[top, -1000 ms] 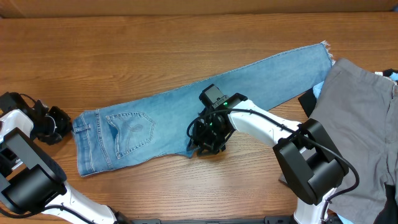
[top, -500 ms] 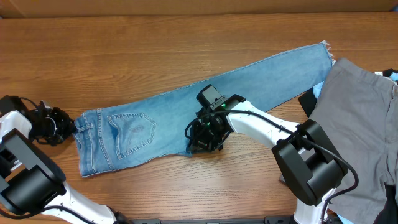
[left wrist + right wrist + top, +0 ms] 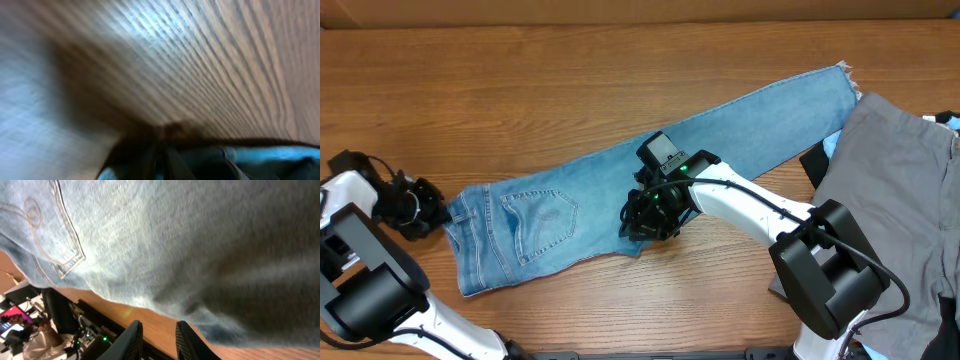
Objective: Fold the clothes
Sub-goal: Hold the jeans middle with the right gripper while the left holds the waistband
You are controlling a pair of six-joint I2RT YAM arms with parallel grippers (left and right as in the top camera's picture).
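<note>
The clothes in play are light-blue jeans [image 3: 740, 130], stretched flat and slantwise across the table, with the frayed hem [image 3: 844, 76] at the far right and the waist and back pocket [image 3: 546, 216] at the near left. My left gripper [image 3: 432, 213] sits at the waistband, shut on the denim. Its blurred wrist view shows dark fingers [image 3: 161, 156] with blue fabric [image 3: 270, 157] beside them. At the jeans' near edge, halfway along the leg, is my right gripper [image 3: 638, 222]. In its wrist view the gripper [image 3: 158, 326] is slightly open over bare wood, with the denim [image 3: 175, 240] just beyond its tips.
Grey trousers [image 3: 900, 190] lie spread at the right edge, over a black piece [image 3: 814, 160] and a pale-blue piece [image 3: 833, 143]. The wooden table [image 3: 570, 60] runs back to a brown wall. The right arm's base [image 3: 767, 351] stands at the front right.
My left gripper has moved right and nearer, taking the waist end with it, so the jeans' left part has shifted and skewed. The right gripper has stayed at the near edge, its jaws narrower than before.
</note>
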